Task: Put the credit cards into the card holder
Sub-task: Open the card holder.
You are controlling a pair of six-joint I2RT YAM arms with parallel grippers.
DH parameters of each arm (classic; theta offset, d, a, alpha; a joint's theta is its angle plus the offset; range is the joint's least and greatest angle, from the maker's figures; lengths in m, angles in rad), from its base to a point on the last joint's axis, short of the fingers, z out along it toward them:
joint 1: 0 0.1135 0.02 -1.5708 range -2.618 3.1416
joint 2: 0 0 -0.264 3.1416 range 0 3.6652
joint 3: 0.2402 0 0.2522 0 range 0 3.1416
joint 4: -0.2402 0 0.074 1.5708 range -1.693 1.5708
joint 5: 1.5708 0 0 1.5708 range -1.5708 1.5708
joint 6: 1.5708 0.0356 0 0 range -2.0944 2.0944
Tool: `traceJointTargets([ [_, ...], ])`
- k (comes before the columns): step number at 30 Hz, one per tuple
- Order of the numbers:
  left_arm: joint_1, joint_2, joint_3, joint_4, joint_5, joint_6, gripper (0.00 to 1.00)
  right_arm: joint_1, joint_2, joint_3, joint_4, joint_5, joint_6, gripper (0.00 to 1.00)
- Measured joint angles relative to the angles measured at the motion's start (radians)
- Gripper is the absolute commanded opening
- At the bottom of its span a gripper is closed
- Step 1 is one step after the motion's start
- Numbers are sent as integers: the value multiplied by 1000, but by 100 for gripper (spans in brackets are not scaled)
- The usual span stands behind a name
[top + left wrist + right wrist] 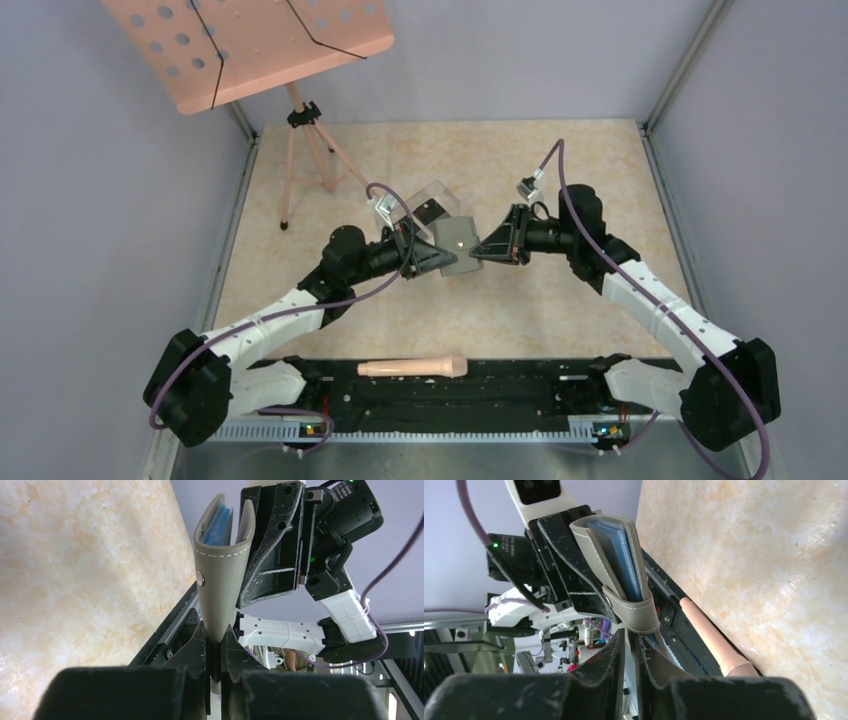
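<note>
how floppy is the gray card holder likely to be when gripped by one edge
Probably fairly stiff: the card holder stands straight out from the left gripper without sagging. Its leaves gape at the free end, so it may spring open if unsupported. The snap tab curves, so it looks pliable.

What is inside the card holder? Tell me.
Between the card holder's gray covers, bluish clear plastic sleeves show. The nearly closed covers hide whatever sits deeper in its slots.
</note>
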Motion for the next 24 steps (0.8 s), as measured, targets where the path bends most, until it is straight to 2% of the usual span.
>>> traceJointTargets([
  [5,-1,-8,53,-178,-16,73,0,0,0,6,-82,45,-60,51],
  [10,-1,-18,128,-420,-70,176,0,0,10,55,-206,103,-144,68],
  [15,-3,11,216,-636,-101,266,0,5,27,104,-303,172,-222,73],
  [24,-51,83,253,-817,-148,324,0,127,133,169,-446,340,-289,79],
])
